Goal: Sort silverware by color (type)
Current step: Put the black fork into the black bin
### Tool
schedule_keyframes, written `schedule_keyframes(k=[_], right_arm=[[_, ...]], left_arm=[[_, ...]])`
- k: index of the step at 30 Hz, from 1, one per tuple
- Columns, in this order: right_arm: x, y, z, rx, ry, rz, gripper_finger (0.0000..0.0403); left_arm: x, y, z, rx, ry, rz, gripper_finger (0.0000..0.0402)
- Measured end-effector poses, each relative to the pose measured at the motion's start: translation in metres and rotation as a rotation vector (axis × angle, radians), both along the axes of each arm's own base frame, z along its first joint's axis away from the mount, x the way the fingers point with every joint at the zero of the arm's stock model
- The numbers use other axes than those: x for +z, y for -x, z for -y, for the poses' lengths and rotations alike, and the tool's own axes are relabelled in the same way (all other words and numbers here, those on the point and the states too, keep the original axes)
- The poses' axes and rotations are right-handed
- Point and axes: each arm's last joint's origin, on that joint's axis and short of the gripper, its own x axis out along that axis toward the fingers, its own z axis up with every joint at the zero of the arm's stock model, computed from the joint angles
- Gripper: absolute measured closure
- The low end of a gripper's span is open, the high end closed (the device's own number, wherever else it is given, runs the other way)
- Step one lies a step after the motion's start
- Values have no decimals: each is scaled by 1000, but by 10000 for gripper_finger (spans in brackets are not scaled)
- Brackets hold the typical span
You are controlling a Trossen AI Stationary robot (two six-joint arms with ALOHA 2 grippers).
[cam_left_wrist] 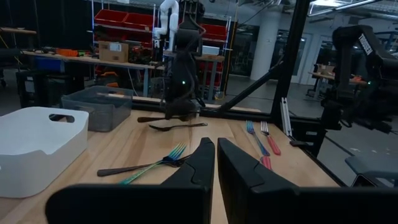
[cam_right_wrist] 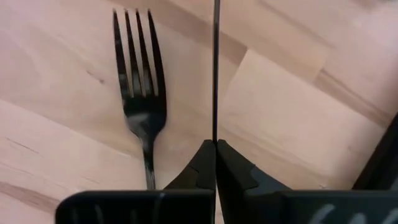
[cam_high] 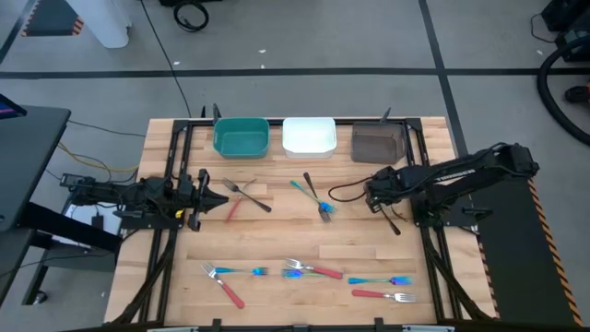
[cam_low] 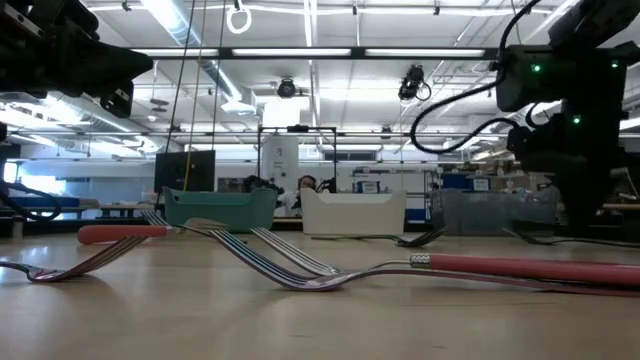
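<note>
Forks lie scattered on the wooden table. A red-handled and a dark fork (cam_high: 244, 195) cross near my left gripper (cam_high: 218, 198), which hovers shut over the table's left side. A teal and a dark fork (cam_high: 315, 197) lie mid-table. Several red and teal forks (cam_high: 309, 270) lie along the near edge. My right gripper (cam_high: 376, 192) points down at the table's right side, shut on a thin dark fork. Another dark fork (cam_right_wrist: 142, 106) lies flat on the wood beside it. My right gripper (cam_right_wrist: 216, 144) pinches a dark fork (cam_right_wrist: 216, 93) between its two shut fingertips, coming from above. The fork shows edge-on as a thin line running out past the fingertips. Which end of it the fingers have, and whether its far end touches the table, I cannot tell.
Three square bins stand in a row at the far edge: teal (cam_high: 241, 138), white (cam_high: 309, 136) and brown (cam_high: 378, 143). A dark fork (cam_high: 392, 221) lies just near-side of the right gripper. Black frame rails run along the table's left and right sides. Bare wood lies between mid-table forks and the near row.
</note>
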Motion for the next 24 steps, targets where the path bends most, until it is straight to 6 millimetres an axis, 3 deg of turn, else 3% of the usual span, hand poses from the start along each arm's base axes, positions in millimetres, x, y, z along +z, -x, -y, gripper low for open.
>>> schedule_keyframes(k=[6, 12, 18, 24], right_arm=[[11, 2, 5, 24, 30, 56, 398], [38, -6, 14, 121, 91, 137, 398], [74, -12, 35, 214, 341, 127, 398], [93, -16, 68, 292, 551, 66, 398]], left_arm=[[0, 0, 0, 0, 0, 0, 375], [0, 0, 0, 0, 0, 0, 375], [0, 0, 0, 0, 0, 0, 375], [0, 0, 0, 0, 0, 0, 375]])
